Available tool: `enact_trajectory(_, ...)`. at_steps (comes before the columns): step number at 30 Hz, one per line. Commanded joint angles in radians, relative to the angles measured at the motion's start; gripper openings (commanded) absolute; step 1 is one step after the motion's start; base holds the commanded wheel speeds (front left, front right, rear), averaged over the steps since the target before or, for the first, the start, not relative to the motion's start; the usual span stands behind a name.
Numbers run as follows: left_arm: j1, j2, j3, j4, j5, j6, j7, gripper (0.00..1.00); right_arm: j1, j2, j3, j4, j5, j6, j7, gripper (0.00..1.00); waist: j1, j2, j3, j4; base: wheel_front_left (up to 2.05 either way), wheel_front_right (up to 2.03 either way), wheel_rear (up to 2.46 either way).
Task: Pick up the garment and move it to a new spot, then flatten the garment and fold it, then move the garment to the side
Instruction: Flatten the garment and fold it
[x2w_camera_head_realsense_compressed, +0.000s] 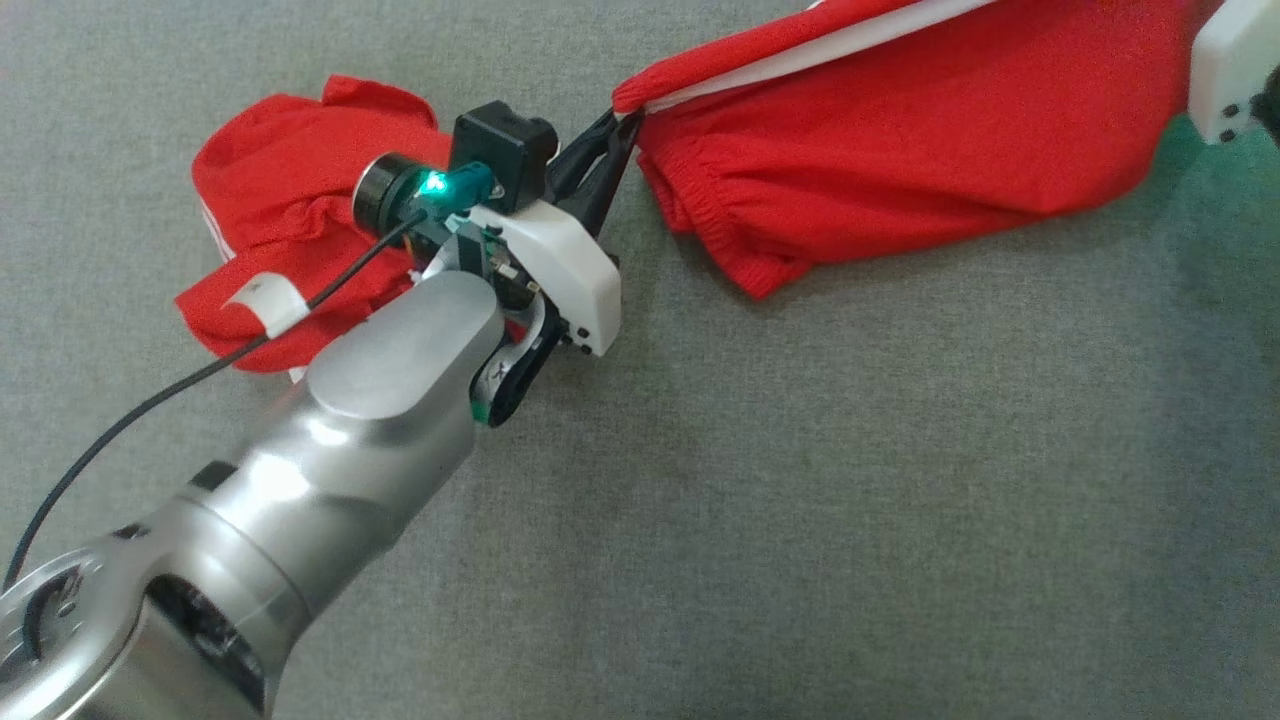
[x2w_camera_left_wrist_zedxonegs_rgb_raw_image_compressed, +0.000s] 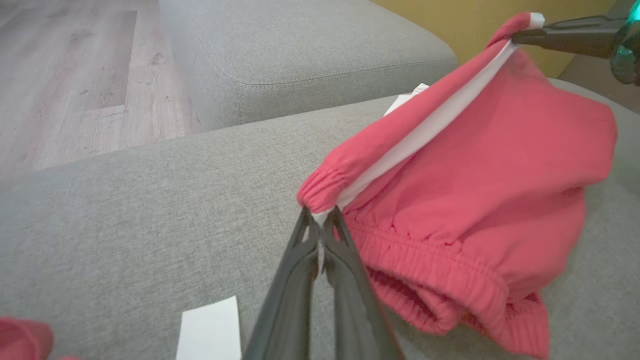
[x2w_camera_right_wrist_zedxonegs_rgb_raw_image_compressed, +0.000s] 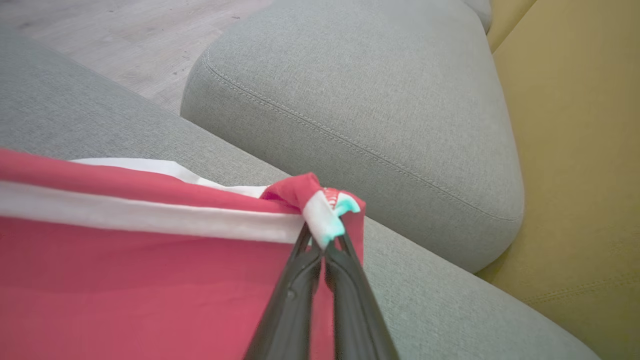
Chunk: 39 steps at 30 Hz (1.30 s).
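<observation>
The garment (x2w_camera_head_realsense_compressed: 900, 130) is a pair of red shorts with a white side stripe and an elastic waistband. It hangs stretched between my two grippers, its lower part sagging onto the grey cushion (x2w_camera_head_realsense_compressed: 800, 500). My left gripper (x2w_camera_head_realsense_compressed: 625, 118) is shut on the corner where the stripe meets the waistband, as the left wrist view shows of the gripper (x2w_camera_left_wrist_zedxonegs_rgb_raw_image_compressed: 320, 220) and garment (x2w_camera_left_wrist_zedxonegs_rgb_raw_image_compressed: 475, 165). My right gripper (x2w_camera_right_wrist_zedxonegs_rgb_raw_image_compressed: 322, 240) is shut on the stripe's other end, at the garment (x2w_camera_right_wrist_zedxonegs_rgb_raw_image_compressed: 125, 280) hem. Its white housing (x2w_camera_head_realsense_compressed: 1230, 70) sits at the head view's top right.
A second red cloth (x2w_camera_head_realsense_compressed: 290, 200) with a white tag lies crumpled under my left forearm. A separate grey cushion (x2w_camera_right_wrist_zedxonegs_rgb_raw_image_compressed: 375, 100) lies beyond the seat edge, with wooden floor (x2w_camera_left_wrist_zedxonegs_rgb_raw_image_compressed: 65, 75) past it and a yellow surface (x2w_camera_right_wrist_zedxonegs_rgb_raw_image_compressed: 575, 150) to one side.
</observation>
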Motion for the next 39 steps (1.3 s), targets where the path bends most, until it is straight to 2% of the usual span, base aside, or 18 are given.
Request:
enact_trajectory(1, -0.047, 0.009, 0.024, 0.006, 0.008, -0.005, -0.018, 0.0, -0.037, 0.005, 0.001, 0.008, -0.013, -0.001, -0.026, 0.32, -0.0001, 0.0, 0.012, 0.004, 0.0, 0.0, 0.0)
enact_trajectory(2, -0.047, 0.009, 0.024, 0.006, 0.008, -0.005, -0.018, 0.0, -0.037, 0.005, 0.001, 0.008, -0.013, -0.001, -0.026, 0.32, -0.0001, 0.0, 0.012, 0.004, 0.0, 0.0, 0.0)
enact_trajectory(3, -0.05, 0.005, 0.022, 0.017, 0.01, -0.006, -0.02, 0.0, -0.046, 0.009, -0.006, 0.028, -0.017, -0.001, -0.036, 1.0, -0.0001, 0.0, 0.015, 0.004, 0.0, 0.0, 0.0)
enact_trajectory(4, -0.052, 0.001, 0.021, 0.028, 0.011, -0.006, -0.022, 0.0, -0.055, 0.014, -0.009, 0.046, -0.027, -0.001, -0.046, 1.0, -0.0001, 0.0, 0.016, 0.005, 0.0, 0.0, 0.0)
enact_trajectory(5, -0.054, -0.003, 0.02, 0.04, 0.012, -0.004, -0.023, 0.35, -0.063, 0.017, -0.014, 0.064, -0.036, -0.001, -0.059, 1.0, -0.0001, 0.0, 0.017, 0.005, 0.0, 0.0, 0.0)
enact_trajectory(6, -0.054, -0.007, 0.019, 0.052, 0.012, 0.0, -0.023, 0.88, -0.07, 0.022, -0.025, 0.081, -0.043, -0.001, -0.076, 1.0, -0.0001, 0.0, 0.018, 0.005, 0.0, 0.0, 0.0)
enact_trajectory(7, -0.054, -0.01, 0.019, 0.063, 0.012, 0.002, -0.024, 1.0, -0.077, 0.028, -0.039, 0.098, -0.048, -0.001, -0.095, 1.0, -0.0001, 0.0, 0.018, 0.004, 0.0, 0.0, 0.0)
enact_trajectory(11, -0.052, -0.019, 0.019, 0.102, 0.013, 0.003, -0.04, 1.0, -0.098, 0.064, -0.142, 0.172, -0.037, -0.001, -0.196, 1.0, -0.0001, 0.0, 0.001, -0.004, 0.0, 0.0, 0.0)
enact_trajectory(16, -0.041, -0.019, 0.026, 0.142, 0.009, 0.012, -0.07, 1.0, -0.093, 0.11, -0.217, 0.234, -0.057, -0.001, -0.301, 1.0, -0.0001, 0.0, -0.049, -0.024, 0.0, 0.0, 0.0)
enact_trajectory(22, -0.023, -0.014, 0.07, 0.156, -0.003, 0.037, -0.131, 1.0, -0.04, 0.153, -0.307, 0.216, -0.035, -0.001, -0.363, 1.0, -0.0001, 0.0, -0.126, -0.048, 0.0, 0.0, 0.0)
enact_trajectory(26, 0.002, 0.002, 0.146, 0.102, 0.013, 0.074, -0.158, 1.0, 0.054, 0.182, -0.388, 0.096, -0.011, -0.001, -0.369, 1.0, -0.0001, 0.0, -0.179, -0.061, 0.0, 0.0, 0.0)
enact_trajectory(29, 0.061, 0.025, 0.263, -0.025, 0.088, 0.123, -0.16, 1.0, 0.179, 0.213, -0.457, -0.032, 0.004, -0.001, -0.369, 1.0, -0.0001, 0.0, -0.219, -0.064, 0.0, 0.0, 0.0)
enact_trajectory(32, 0.178, 0.038, 0.383, -0.155, 0.163, 0.154, -0.16, 1.0, 0.322, 0.243, -0.511, -0.16, -0.028, -0.001, -0.369, 1.0, -0.0001, 0.0, -0.257, -0.071, 0.0, 0.0, 0.0)
enact_trajectory(39, 0.484, 0.031, 0.58, -0.353, 0.325, 0.164, -0.16, 1.0, 0.653, 0.398, -0.614, -0.396, -0.116, -0.001, -0.369, 1.0, -0.0001, 0.0, -0.34, -0.094, 0.0, 0.0, 0.0)
